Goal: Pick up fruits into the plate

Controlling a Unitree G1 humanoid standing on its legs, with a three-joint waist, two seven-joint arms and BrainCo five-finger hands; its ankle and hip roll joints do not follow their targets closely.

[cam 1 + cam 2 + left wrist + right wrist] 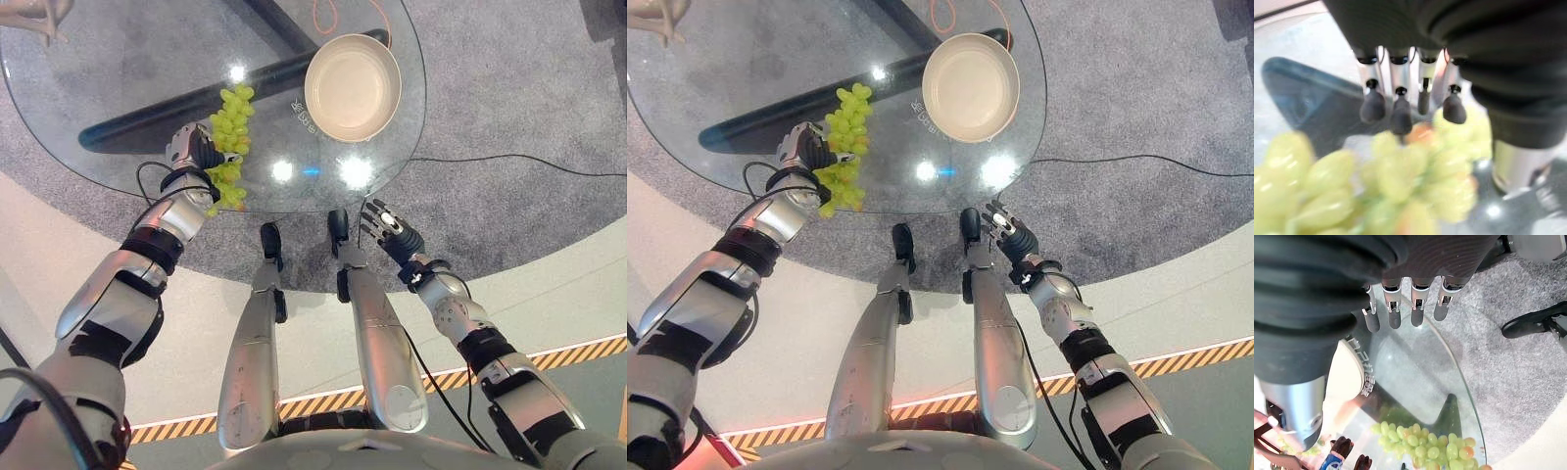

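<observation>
your right hand [397,233] is hanging nearest you, off the near edge of the round glass table [118,88], fingers straight and relaxed with nothing between them; it is probably idling there to leave the top free for the other arm.

just over the near left edge of the glass, your left hand [191,147] is at the bunch of pale green grapes [230,122]. from the head cameras it is at the bunch's near left side, and the grapes are stretching away from it toward the table's middle. in the left wrist view the fingers [1373,105] are pointing down over the fruit with the thumb beside it, but the grapes are blurring out everything beneath the tips, so you cannot tell whether the hand is clamped on the bunch or just resting over it.

farther in, toward the far right edge, the cream round plate [353,86] is lying bare, well apart from the grapes, so no fruit is in it yet.

at the far left corner a pale object [39,20] is being cut off by the frame and is hard to identify.
</observation>
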